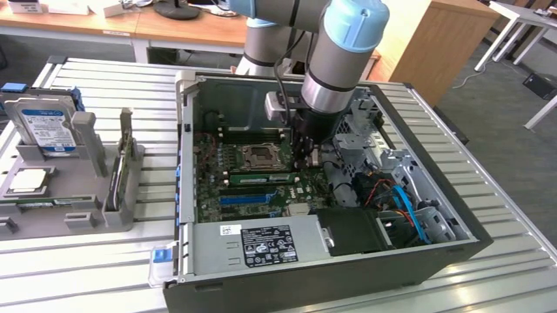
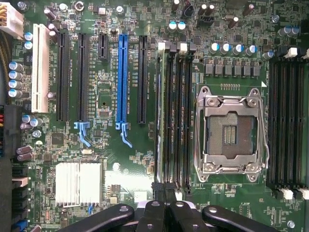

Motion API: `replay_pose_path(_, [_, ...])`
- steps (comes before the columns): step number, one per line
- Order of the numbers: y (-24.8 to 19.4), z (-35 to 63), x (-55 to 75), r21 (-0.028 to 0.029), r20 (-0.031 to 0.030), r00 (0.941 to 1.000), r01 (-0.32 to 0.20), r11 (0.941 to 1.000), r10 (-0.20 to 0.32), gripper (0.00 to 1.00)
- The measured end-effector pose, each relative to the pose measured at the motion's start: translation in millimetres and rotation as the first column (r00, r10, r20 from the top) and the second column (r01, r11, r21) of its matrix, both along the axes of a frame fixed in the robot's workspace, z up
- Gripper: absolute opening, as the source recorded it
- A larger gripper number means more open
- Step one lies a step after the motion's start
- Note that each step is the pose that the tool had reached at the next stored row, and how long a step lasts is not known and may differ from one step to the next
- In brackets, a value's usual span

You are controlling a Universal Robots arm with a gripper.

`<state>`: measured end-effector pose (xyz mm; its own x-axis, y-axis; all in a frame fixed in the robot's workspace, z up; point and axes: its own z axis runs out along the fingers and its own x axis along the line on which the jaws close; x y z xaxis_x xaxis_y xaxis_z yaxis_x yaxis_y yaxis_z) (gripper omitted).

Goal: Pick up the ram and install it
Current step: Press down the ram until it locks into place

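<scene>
Hand (image 1: 304, 158) closed inside computer case (image 1: 452, 222) on slatted metal table (image 1: 513, 261).

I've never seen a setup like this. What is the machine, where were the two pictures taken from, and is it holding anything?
The machine is a robot arm reaching into an open computer case on a slatted table. One picture is from a camera standing off the arm. The other is from a camera on its wrist, looking straight down at the motherboard. A green ram stick sits in a slot beside the processor socket. The jaws are shut at one end of that stick; whether they grip it is unclear. Beside the case, a grey holder carries a hard drive and a processor.
</scene>
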<state>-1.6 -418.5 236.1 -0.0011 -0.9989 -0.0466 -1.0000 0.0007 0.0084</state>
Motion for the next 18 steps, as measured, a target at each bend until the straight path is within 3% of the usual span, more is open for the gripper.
replay_pose_path(18, [0.0, -5.0, 0.1, 0.0000, -0.0001, 1.0000, 0.000, 1.0000, 0.000, 0.11])
